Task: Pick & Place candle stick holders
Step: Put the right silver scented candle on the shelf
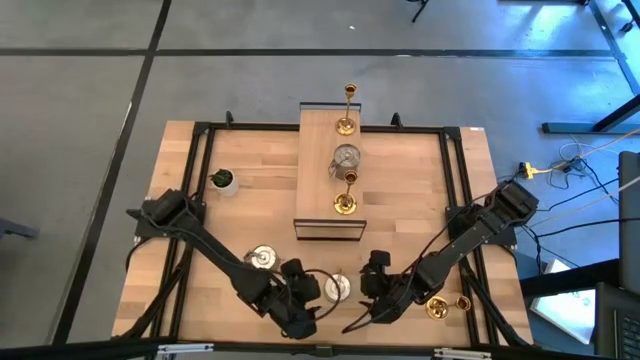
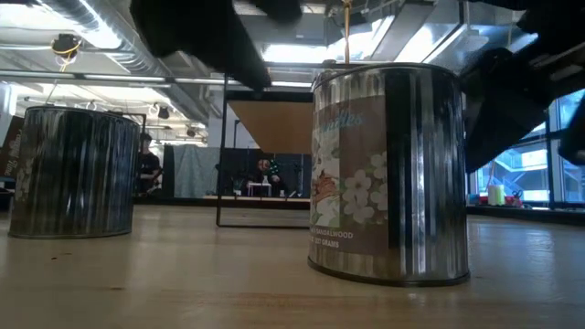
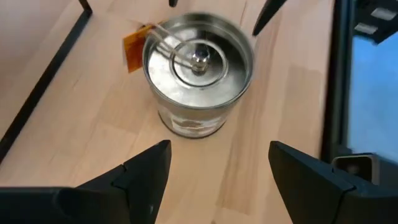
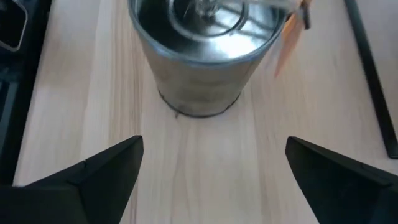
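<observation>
A squat silver holder with an orange tag stands on its base on the table near the front edge, between my two grippers. My left gripper is open on the holder's left, its fingers short of the holder. My right gripper is open on its right, also short of the holder. A second silver holder stands to the left. A gold candlestick stands on the table at the front right. On the raised board stand two gold candlesticks and a silver holder.
A small white pot with a green plant stands at the left. A black frame runs along the table's sides. The raised board stands in the far middle. In the low view the two silver holders stand close to the camera.
</observation>
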